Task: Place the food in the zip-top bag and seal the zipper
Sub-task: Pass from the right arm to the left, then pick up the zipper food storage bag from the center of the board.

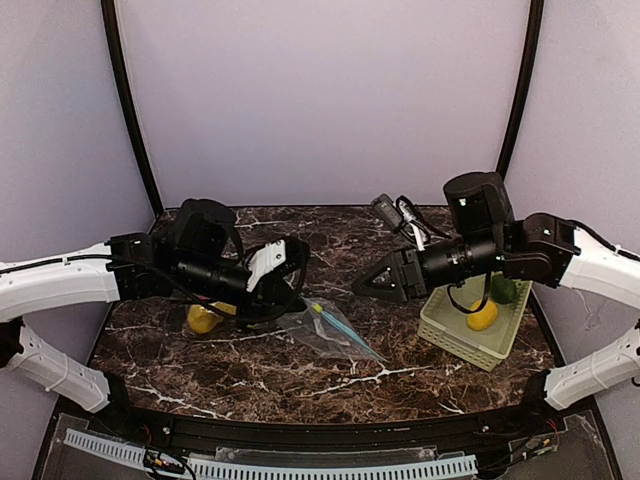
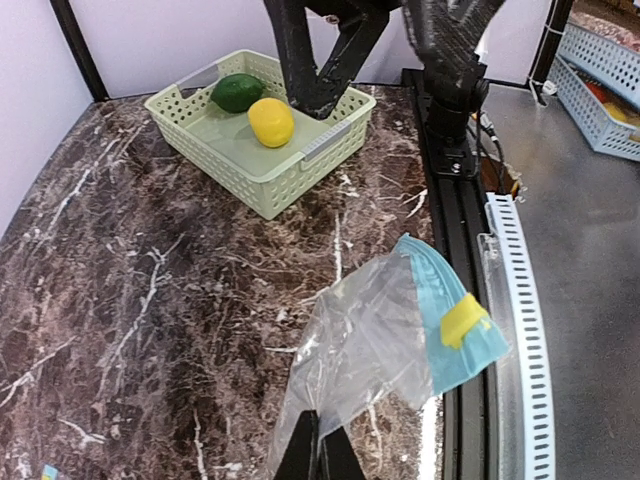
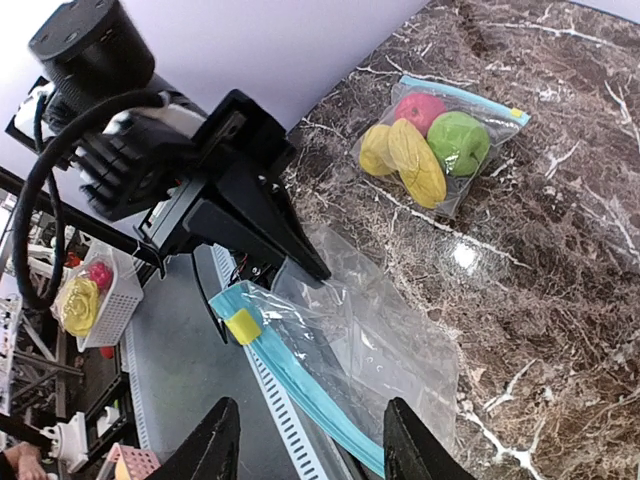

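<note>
My left gripper (image 2: 320, 452) is shut on a corner of the clear zip-top bag (image 2: 375, 340), which hangs above the marble table. The bag's blue zipper strip (image 2: 455, 290) carries a yellow slider (image 2: 463, 320) and hangs over the table. My right gripper (image 3: 312, 450) stands open just above the zipper strip (image 3: 300, 372), near the slider (image 3: 241, 326), holding nothing. A yellow fruit (image 2: 270, 122) and a dark green fruit (image 2: 237, 92) lie in the pale green basket (image 2: 300, 165). In the top view the left gripper (image 1: 292, 298) and right gripper (image 1: 358, 288) face each other over the bag (image 1: 335, 332).
A second zip-top bag (image 3: 430, 145) lies behind the left arm, holding a red ball, a light green ball and yellow pieces; its yellow (image 1: 205, 318) shows under the left arm. The basket (image 1: 455, 335) sits at the right. A slotted white rail (image 2: 520, 330) runs along the front edge.
</note>
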### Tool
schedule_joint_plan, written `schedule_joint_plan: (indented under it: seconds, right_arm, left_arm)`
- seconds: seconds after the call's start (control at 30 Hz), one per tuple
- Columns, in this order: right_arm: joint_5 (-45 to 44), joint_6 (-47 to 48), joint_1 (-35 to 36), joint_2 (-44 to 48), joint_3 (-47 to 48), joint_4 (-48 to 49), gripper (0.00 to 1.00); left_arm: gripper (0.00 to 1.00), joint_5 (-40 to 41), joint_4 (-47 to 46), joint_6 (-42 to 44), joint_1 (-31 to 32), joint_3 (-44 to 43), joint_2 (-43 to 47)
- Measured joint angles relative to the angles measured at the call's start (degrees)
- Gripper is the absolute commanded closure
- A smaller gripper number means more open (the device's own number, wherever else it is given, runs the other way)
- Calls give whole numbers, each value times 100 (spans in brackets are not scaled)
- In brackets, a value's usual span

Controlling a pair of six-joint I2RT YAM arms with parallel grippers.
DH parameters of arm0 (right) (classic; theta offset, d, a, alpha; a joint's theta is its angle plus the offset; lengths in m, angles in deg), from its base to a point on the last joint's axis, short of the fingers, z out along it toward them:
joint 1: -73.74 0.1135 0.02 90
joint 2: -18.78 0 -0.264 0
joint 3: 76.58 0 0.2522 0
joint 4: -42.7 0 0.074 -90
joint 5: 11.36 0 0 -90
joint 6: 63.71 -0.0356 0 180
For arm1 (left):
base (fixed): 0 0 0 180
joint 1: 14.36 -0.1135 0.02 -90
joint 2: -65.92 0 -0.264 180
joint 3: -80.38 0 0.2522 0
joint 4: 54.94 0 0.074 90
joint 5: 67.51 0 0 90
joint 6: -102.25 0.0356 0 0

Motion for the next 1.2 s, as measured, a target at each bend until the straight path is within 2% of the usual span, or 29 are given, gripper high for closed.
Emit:
schedule_joint_plan:
  seconds: [0.13,0.37,0.87,1.03,1.2]
  right_arm:
    - [-992,365,658,201,-125,170,57]
    - [-2400,964,1532,-140,-149,350,62]
    - [-3469,1368,2194,-608,-81,697,65]
    - [-3626,1469,2245,-745,-33,793,75]
    - [-3766,1519,2260,-811,28,804,90]
  left_arm:
    - [99,-588,140,-260,-153,-107,-179]
    - [99,-1298,431,-509,-284,-162,-470]
    - [99,-1510,435,-723,-442,-188,-544]
    - [99,-1510,435,-745,-448,-188,-544]
    - [99,-1510,435,-763,-466,-188,-544]
